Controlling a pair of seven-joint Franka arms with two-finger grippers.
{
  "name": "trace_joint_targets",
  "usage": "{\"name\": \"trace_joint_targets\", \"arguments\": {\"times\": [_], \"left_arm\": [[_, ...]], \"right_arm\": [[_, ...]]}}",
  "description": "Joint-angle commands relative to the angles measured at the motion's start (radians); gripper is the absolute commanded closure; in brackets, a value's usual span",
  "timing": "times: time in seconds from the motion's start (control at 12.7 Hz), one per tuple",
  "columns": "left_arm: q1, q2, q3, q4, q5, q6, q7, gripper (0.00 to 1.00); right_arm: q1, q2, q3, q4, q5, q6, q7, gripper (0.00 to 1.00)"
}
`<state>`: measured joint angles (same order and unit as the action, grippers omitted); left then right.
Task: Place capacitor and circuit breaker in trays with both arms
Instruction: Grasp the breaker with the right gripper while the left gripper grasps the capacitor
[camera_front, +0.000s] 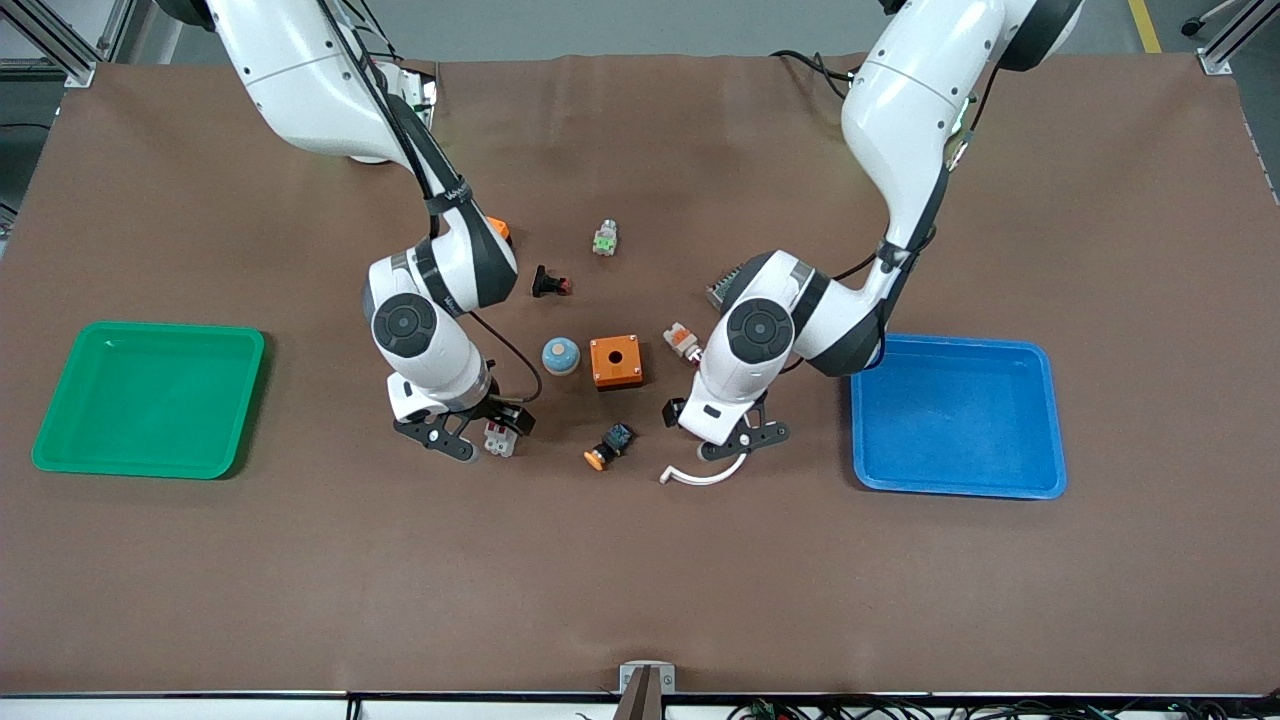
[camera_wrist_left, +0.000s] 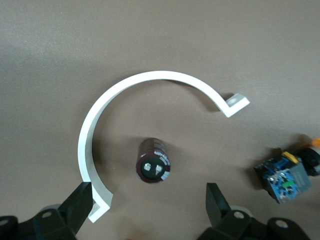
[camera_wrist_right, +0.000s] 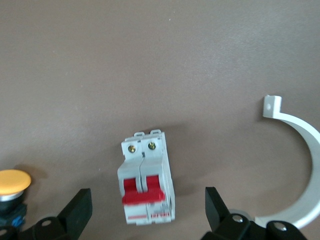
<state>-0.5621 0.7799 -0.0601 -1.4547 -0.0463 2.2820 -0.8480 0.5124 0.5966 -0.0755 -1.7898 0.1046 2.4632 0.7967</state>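
The capacitor (camera_wrist_left: 154, 161), a small dark cylinder with two pale terminals, stands on the brown table inside a white C-shaped strip (camera_wrist_left: 100, 115). My left gripper (camera_wrist_left: 148, 200) is open low over it, one finger at each side and apart from it. In the front view the left gripper (camera_front: 740, 438) hides the capacitor. The circuit breaker (camera_wrist_right: 146, 182), a white block with red toggles, lies on the table between the open fingers of my right gripper (camera_wrist_right: 147, 200). In the front view the breaker (camera_front: 500, 438) is under the right gripper (camera_front: 470, 435).
A green tray (camera_front: 60, 440) sits at the right arm's end and a blue tray (camera_front: 1040, 400) at the left arm's end. Between the grippers lie an orange-capped button (camera_front: 607, 447), an orange box (camera_front: 615, 361) and a blue dome (camera_front: 561, 355). The white strip (camera_front: 700, 478) lies under the left gripper.
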Motion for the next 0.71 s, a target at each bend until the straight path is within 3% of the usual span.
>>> {"name": "trace_joint_targets", "arguments": {"times": [0.0, 0.16, 0.32, 0.47, 0.55, 0.63], "left_arm": [[-0.002, 0.059, 0.003, 0.05, -0.017, 0.031, -0.014, 0.0], [0.001, 0.076, 0.003, 0.068, -0.017, 0.039, -0.014, 0.0], [0.001, 0.087, 0.003, 0.079, -0.017, 0.04, -0.014, 0.03], [0.004, 0.091, 0.003, 0.079, -0.017, 0.04, -0.016, 0.3], [0.007, 0.091, 0.003, 0.079, -0.017, 0.04, -0.014, 0.41], [0.008, 0.093, 0.003, 0.077, -0.017, 0.04, -0.014, 0.48]], "right_arm": [[0.011, 0.04, -0.01, 0.024, 0.003, 0.037, 0.01, 0.0], [0.017, 0.051, -0.01, 0.024, 0.001, 0.049, 0.006, 0.14], [0.023, 0.057, -0.01, 0.024, -0.003, 0.049, 0.006, 0.44], [0.023, 0.057, -0.009, 0.024, -0.002, 0.048, 0.006, 0.84], [0.02, 0.054, -0.009, 0.026, -0.002, 0.04, 0.006, 0.97], [0.008, 0.049, -0.01, 0.036, -0.002, 0.031, -0.01, 1.0]]}}
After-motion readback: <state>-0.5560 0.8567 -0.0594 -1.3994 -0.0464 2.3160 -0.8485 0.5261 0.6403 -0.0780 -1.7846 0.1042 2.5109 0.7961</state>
